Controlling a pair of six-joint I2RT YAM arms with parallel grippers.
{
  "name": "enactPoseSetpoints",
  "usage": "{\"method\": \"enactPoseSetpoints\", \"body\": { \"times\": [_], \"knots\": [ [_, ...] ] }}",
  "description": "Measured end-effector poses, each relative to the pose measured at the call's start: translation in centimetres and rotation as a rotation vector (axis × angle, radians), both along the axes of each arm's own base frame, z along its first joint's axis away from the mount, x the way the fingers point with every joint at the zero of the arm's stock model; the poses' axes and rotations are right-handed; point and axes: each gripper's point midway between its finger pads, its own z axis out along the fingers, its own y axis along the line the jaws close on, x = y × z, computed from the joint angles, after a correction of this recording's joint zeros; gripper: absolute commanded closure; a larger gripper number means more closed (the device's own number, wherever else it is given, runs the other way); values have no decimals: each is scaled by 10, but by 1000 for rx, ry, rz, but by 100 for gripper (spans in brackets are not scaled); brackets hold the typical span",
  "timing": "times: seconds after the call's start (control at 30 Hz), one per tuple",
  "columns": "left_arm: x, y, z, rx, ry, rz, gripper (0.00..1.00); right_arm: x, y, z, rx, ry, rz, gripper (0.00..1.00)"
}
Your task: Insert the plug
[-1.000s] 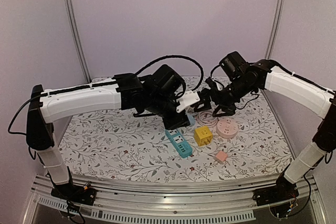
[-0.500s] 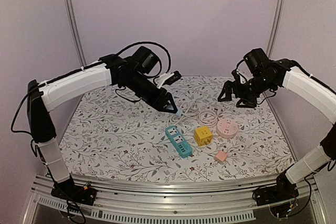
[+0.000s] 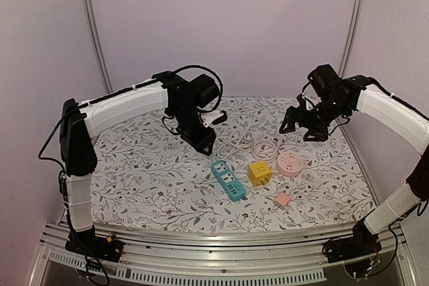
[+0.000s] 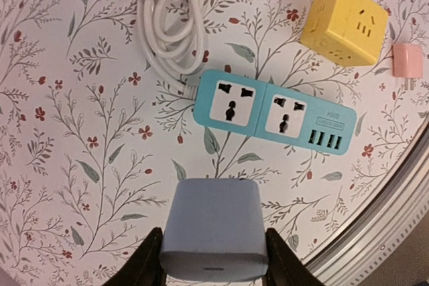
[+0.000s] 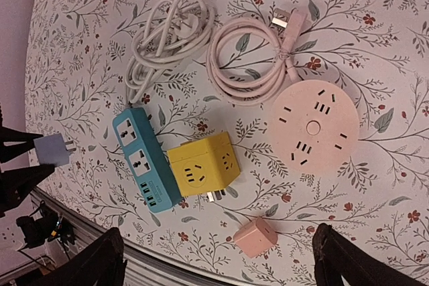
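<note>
My left gripper (image 3: 204, 143) is shut on a blue-grey plug adapter (image 4: 213, 229), its black fingers (image 4: 149, 260) on both sides. It hangs above the tablecloth, left of and behind the teal power strip (image 3: 228, 180), which shows two universal sockets and USB ports in the left wrist view (image 4: 275, 112). The held plug also shows in the right wrist view (image 5: 52, 150), prongs out, apart from the strip (image 5: 144, 160). My right gripper (image 3: 305, 123) is wide open and empty, high above the pink round socket (image 3: 289, 163).
A yellow cube socket (image 3: 259, 173) lies right of the strip. A small pink adapter (image 3: 282, 199) lies near the front. A coiled white cable (image 3: 234, 140) and a pink cable (image 3: 265, 147) lie behind them. The table's front rail (image 4: 375, 246) is close.
My left arm has swung back and to the left, away from the middle, with the plug still held. My right arm drew back to the right, its gripper still wide open.
</note>
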Motion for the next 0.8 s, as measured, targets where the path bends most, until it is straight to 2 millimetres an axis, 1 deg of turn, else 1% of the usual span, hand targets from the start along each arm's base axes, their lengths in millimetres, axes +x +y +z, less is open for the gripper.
{"method": "enactPoseSetpoints", "body": {
  "times": [0.07,0.13,0.27,0.4,0.47,0.57,0.67,0.73,0.8],
  "knots": [
    [2,7,-1,51,-33,1,100,-1,-4,1,-8,3,-33,4],
    [3,8,0,82,-65,-9,100,-3,-9,4,-16,8,-66,4],
    [1,-3,2,111,-112,-48,100,-8,-16,14,-12,-5,-109,5],
    [5,-14,-3,137,-135,-72,100,-16,-21,19,-2,-22,-121,5],
    [10,-20,-7,140,-140,-76,100,-18,-22,18,-1,-26,-118,4],
    [13,-25,-13,148,-137,-87,100,-24,-25,6,-12,-16,-110,5],
    [11,-26,-21,159,-117,-99,100,-31,-28,-3,-18,-10,-101,4],
    [8,-27,-28,165,-92,-109,100,-35,-29,-2,-11,-18,-98,4],
    [5,-28,-33,167,-73,-116,100,-38,-30,4,4,-40,-97,4]
  ]
}}
